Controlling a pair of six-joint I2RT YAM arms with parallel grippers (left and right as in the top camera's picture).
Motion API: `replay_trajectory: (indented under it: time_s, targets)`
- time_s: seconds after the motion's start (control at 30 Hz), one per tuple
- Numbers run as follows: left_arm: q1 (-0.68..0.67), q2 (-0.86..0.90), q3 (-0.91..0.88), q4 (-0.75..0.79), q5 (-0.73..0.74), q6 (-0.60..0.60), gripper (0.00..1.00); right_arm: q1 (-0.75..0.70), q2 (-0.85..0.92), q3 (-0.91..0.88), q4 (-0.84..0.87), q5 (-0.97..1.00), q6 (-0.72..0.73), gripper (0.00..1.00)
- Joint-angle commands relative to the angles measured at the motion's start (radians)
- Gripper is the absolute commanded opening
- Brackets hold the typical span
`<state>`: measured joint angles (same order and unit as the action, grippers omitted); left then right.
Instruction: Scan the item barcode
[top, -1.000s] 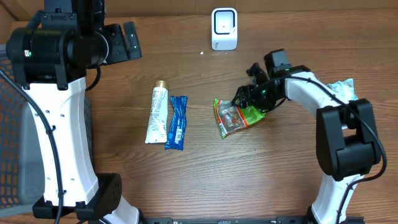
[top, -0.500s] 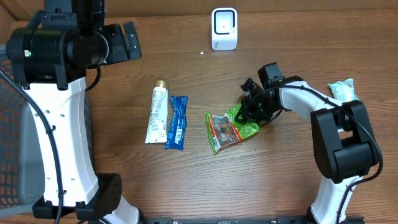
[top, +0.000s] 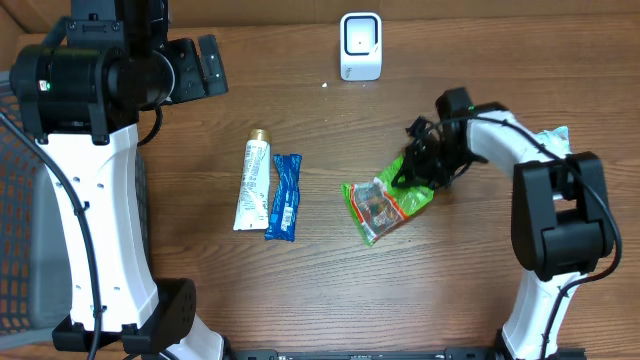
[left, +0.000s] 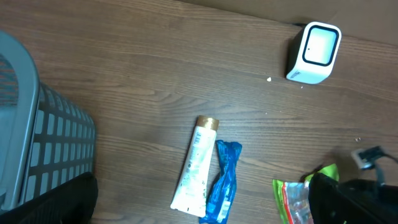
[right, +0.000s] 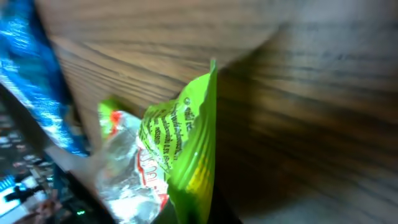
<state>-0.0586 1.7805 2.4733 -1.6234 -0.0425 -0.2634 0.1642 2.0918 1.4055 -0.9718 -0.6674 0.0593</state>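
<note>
Since the table (top: 330, 290) fills every view, its brown wood grain lies behind all else. At its left edge stands a grey basket (left: 37, 143) with slotted walls, partly under the left arm (top: 90, 200). That arm rises white and black along the left side, and its left gripper (top: 205, 65) hangs high over the far left of the table, jaws spread wide with nothing between them. The right arm (top: 555, 220) reaches from the near right corner up and then left toward the middle of the table.

A white scanner (top: 360, 46) stands at the far edge, near the middle, well apart from everything else. Left of centre a white tube (top: 252, 183) with a gold cap lies lengthwise, cap toward the far edge. Just beside it on the right lies a blue wrapper (top: 284, 196), parallel to it.

Right of centre lies the packet (top: 385, 203), green with a clear, red-printed part, tilted with its green end up and right. The right gripper (top: 418, 165) is closed tight on that green end; the right wrist view shows the green edge (right: 177, 143) running in close to the camera. A pale pouch (top: 552, 142) peeks out behind the right arm near the right edge.
</note>
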Motion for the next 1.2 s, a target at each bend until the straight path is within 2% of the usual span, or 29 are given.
replay_trajectory:
  time_s: [0.0, 0.1, 0.3, 0.53, 0.7, 0.73, 0.77, 0.8, 0.83, 0.87, 0.9, 0.93, 1.03, 1.17]
  targets:
    - [-0.001, -0.002, -0.003, 0.004, -0.01, -0.014, 1.0, -0.012, -0.004, 0.1, -0.068, -0.145, -0.015, 0.04]
    - [-0.001, -0.002, -0.003, 0.003, -0.01, -0.014, 1.0, -0.021, -0.019, 0.171, -0.167, -0.278, -0.085, 0.04]
    - [-0.001, -0.002, -0.003, 0.003, -0.01, -0.014, 1.0, -0.05, -0.077, 0.209, -0.185, -0.37, -0.055, 0.04]
    - [-0.001, -0.002, -0.003, 0.003, -0.01, -0.014, 1.0, -0.074, -0.079, 0.19, -0.167, -0.269, 0.008, 0.04]
    - [-0.001, -0.002, -0.003, 0.004, -0.01, -0.014, 1.0, -0.066, -0.079, 0.144, -0.068, -0.005, 0.091, 0.04]
    - [-0.001, -0.002, -0.003, 0.003, -0.01, -0.014, 1.0, -0.064, -0.079, 0.133, -0.052, 0.036, 0.09, 0.11]
    - [-0.001, -0.002, -0.003, 0.004, -0.01, -0.014, 1.0, -0.061, -0.079, 0.122, -0.037, 0.098, 0.086, 0.22]
    - [-0.001, -0.002, -0.003, 0.004, -0.01, -0.014, 1.0, -0.059, -0.079, 0.115, -0.027, 0.164, 0.057, 0.38]
    - [-0.001, -0.002, -0.003, 0.004, -0.01, -0.014, 1.0, -0.058, -0.079, 0.111, -0.024, 0.214, 0.024, 0.6]
    - [-0.001, -0.002, -0.003, 0.004, -0.01, -0.014, 1.0, -0.059, -0.079, 0.111, -0.024, 0.26, -0.013, 0.74]
    - [-0.001, -0.002, -0.003, 0.003, -0.01, -0.014, 0.99, -0.059, -0.079, 0.11, -0.024, 0.292, -0.042, 0.82]
    - [-0.001, -0.002, -0.003, 0.003, -0.01, -0.014, 1.0, -0.059, -0.079, 0.11, -0.024, 0.31, -0.076, 0.88]
    - [-0.001, -0.002, -0.003, 0.004, -0.01, -0.014, 1.0, -0.062, -0.078, 0.11, -0.026, 0.311, -0.157, 0.95]
    - [-0.001, -0.002, -0.003, 0.004, -0.01, -0.014, 1.0, -0.062, -0.072, 0.088, -0.025, 0.311, -0.189, 0.97]
